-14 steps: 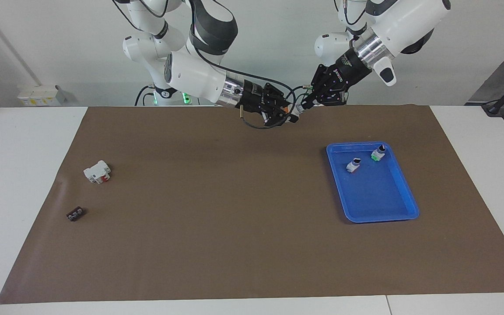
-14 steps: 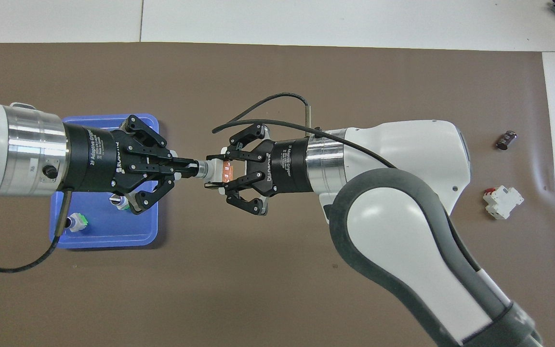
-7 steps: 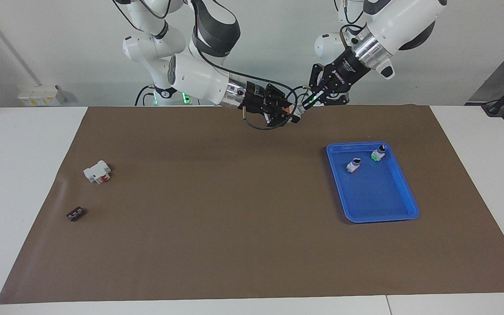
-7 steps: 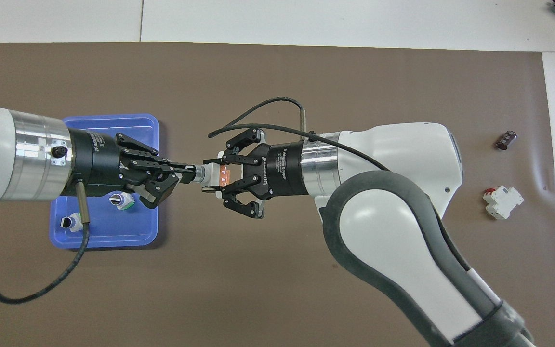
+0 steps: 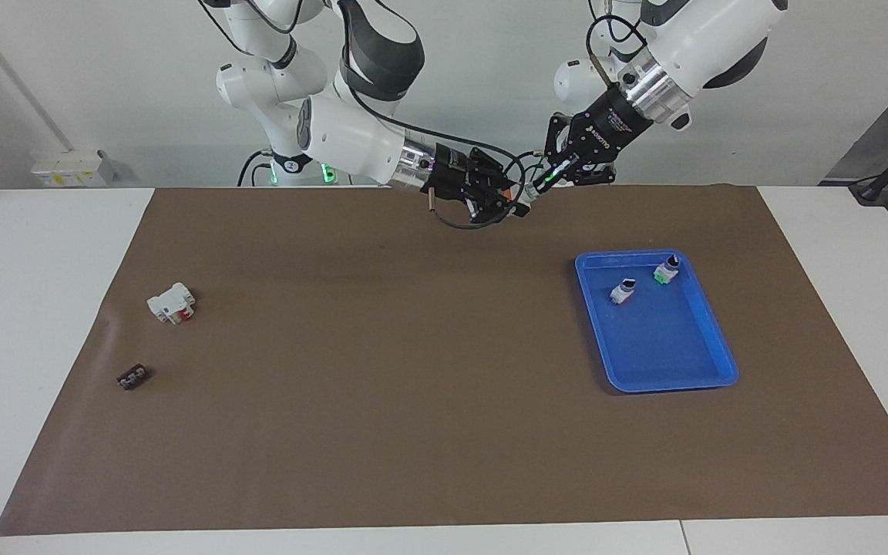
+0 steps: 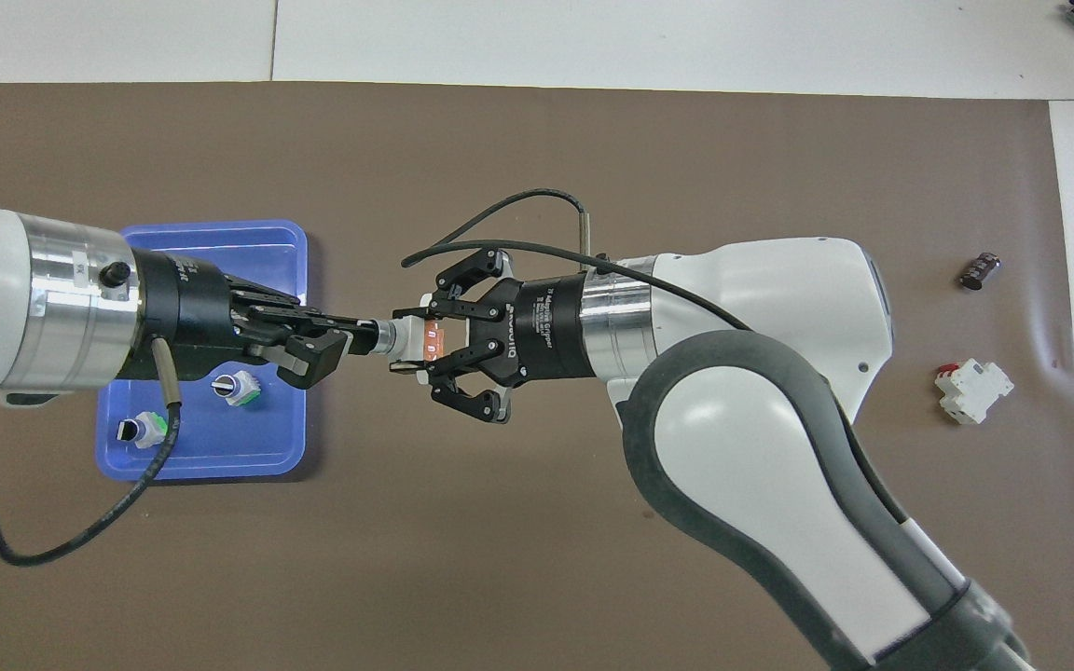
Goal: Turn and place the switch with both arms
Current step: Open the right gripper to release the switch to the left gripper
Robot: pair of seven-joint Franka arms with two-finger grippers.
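Observation:
The switch (image 6: 404,337) hangs in the air between my two grippers, over the brown mat beside the blue tray. My right gripper (image 6: 416,340) is shut on its white and orange body. My left gripper (image 6: 367,333) is shut on the black knob at the other end and shows edge-on from above. In the facing view the switch (image 5: 523,202) is a small pale spot between the right gripper (image 5: 512,202) and the left gripper (image 5: 538,187), near the mat's edge on the robots' side.
The blue tray (image 5: 671,385) toward the left arm's end holds a green-based switch (image 5: 666,270) and another one (image 5: 623,290). A white block with a red part (image 5: 172,302) and a small dark part (image 5: 133,377) lie toward the right arm's end.
My left gripper has rolled about its own axis, from flat-on to edge-on, still closed on the knob. Both grippers and the switch shifted slightly toward the robots.

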